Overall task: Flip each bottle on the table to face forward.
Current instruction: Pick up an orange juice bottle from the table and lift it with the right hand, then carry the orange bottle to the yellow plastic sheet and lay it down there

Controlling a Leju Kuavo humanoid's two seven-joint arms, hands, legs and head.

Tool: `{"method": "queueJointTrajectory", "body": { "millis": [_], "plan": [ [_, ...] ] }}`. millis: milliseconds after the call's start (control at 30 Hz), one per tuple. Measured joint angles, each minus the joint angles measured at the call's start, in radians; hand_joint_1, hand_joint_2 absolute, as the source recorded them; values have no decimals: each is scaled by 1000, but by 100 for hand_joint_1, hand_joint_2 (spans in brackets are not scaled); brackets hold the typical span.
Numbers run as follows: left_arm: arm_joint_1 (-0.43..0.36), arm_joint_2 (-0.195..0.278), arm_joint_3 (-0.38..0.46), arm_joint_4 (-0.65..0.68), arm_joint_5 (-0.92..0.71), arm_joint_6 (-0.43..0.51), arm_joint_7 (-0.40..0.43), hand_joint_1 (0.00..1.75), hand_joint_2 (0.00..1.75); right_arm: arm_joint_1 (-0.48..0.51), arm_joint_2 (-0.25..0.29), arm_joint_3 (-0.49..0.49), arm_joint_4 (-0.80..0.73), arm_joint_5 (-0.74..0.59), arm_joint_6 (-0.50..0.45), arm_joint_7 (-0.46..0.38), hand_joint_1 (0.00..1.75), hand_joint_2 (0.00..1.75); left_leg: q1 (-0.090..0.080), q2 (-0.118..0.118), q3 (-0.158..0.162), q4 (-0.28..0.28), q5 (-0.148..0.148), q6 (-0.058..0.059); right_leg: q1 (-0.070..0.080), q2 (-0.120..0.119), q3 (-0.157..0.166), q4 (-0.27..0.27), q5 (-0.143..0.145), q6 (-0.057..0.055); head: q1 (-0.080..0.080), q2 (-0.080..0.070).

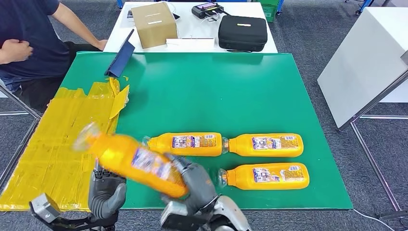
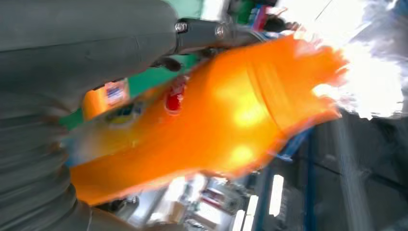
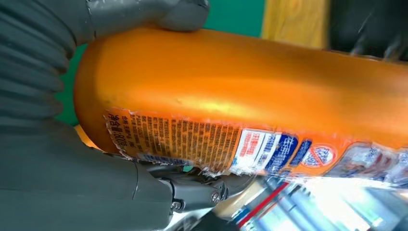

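The right hand [image 1: 195, 180] grips the base of a big orange plastic bottle with a clear cap [image 1: 132, 161], lifted and tilted over the near left edge of the green table mat [image 1: 216, 91], while the left hand [image 1: 107, 190] is just under its middle with fingers apart and, as far as I can tell, holds nothing. I think the smooth, heavy bottle could slip or swing down onto the three orange bottles lying just beyond [image 1: 185, 143], because only one end is clamped. Its label [image 3: 192, 144] has dense small print which I cannot read.
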Motion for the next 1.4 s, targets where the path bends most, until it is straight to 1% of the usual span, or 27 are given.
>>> {"method": "queueJointTrajectory", "body": {
  "millis": [133, 300, 333, 433, 467, 600, 867, 967, 1100, 1133, 1233, 1267, 1333, 1400],
  "plan": [
    [1, 0, 6, 3, -3, 1, 5, 0, 175, -13, -8, 56, 1, 41, 16, -14, 175, 175, 0, 0, 0, 0, 0, 0, 0, 0, 0, 0, 0, 0, 0, 0],
    [3, 0, 13, 4, -4, 2, 5, 0, 175, -24, -12, 79, 2, 47, 17, -14, 175, 175, 0, 0, 0, 0, 0, 0, 0, 0, 0, 0, 0, 0, 0, 0],
    [4, 0, 14, 4, -4, 2, 5, 25, 175, -27, -13, 82, 4, 49, 18, -14, 175, 175, 0, 0, 0, 0, 0, 0, 0, 0, 0, 0, 0, 0, 0, 0],
    [4, 0, 20, 6, 2, 1, 7, 156, 175, -36, -12, 93, 11, 52, 19, -14, 175, 175, 0, 0, 0, 0, 0, 0, 0, 0, 0, 0, 0, 0, 0, 0],
    [5, 0, 22, 8, 7, -2, 7, 175, 175, -38, -12, 96, 14, 52, 20, -14, 175, 175, 0, 0, 0, 0, 0, 0, 0, 0, 0, 0, 0, 0, 0, 0],
    [8, 0, 28, 13, 32, -22, -2, 175, 175, -44, -11, 102, 28, 52, 19, -13, 175, 175, 0, 0, 0, 0, 0, 0, 0, 0, 0, 0, 0, 0, 0, 0],
    [11, -1, 31, 13, 28, -29, -18, 175, 175, -46, -11, 103, 44, 52, 10, -1, 175, 175, 0, 0, 0, 0, 0, 0, 0, 0, -1, 0, 0, 0, 0, 0],
    [9, -3, 33, 13, 12, -21, -26, 175, 175, -46, -12, 103, 46, 56, 0, 7, 175, 175, 0, 0, 0, 0, 0, 0, 0, 0, -1, 0, 0, 0, 0, 0],
    [3, -5, 36, 12, -57, 22, -51, 175, 175, -44, -13, 99, 45, 60, -21, 28, 174, 175, 0, 0, 0, 0, 0, 0, 0, 0, 0, 0, 0, 0, 0, 0],
    [1, -6, 37, 12, -70, 29, -55, 175, 175, -43, -13, 98, 45, 61, -23, 32, 144, 175, 0, 0, 0, 0, 0, 0, 0, 0, 0, 0, 0, 0, 0, 0],
    [-3, -6, 41, 12, -118, 60, -72, 175, 175, -41, -13, 94, 45, 65, -30, 43, 13, 175, 0, 0, 0, 0, 0, 0, 0, 0, -1, 0, 0, 0, 0, 0],
    [-7, -7, 44, 12, -163, 92, -85, 175, 175, -40, -13, 92, 44, 71, -37, 53, 0, 175, 0, 0, 0, 0, 0, 0, 0, 0, -1, 0, 0, 0, 0, 0],
    [-19, -9, 60, 11, -277, 180, -115, 175, 175, -35, -14, 83, 37, 83, -54, 80, 0, 175, 0, 0, 0, 0, 0, 0, 0, 0, -1, 0, 0, 0, 0, 0],
    [-37, -7, 86, 10, -355, 243, -130, 175, 175, -32, -16, 69, 26, 88, -64, 99, 0, 175, 0, 0, 0, 0, 0, 0, 0, 0, -1, 0, 0, 0, 0, 0]
  ]
}}
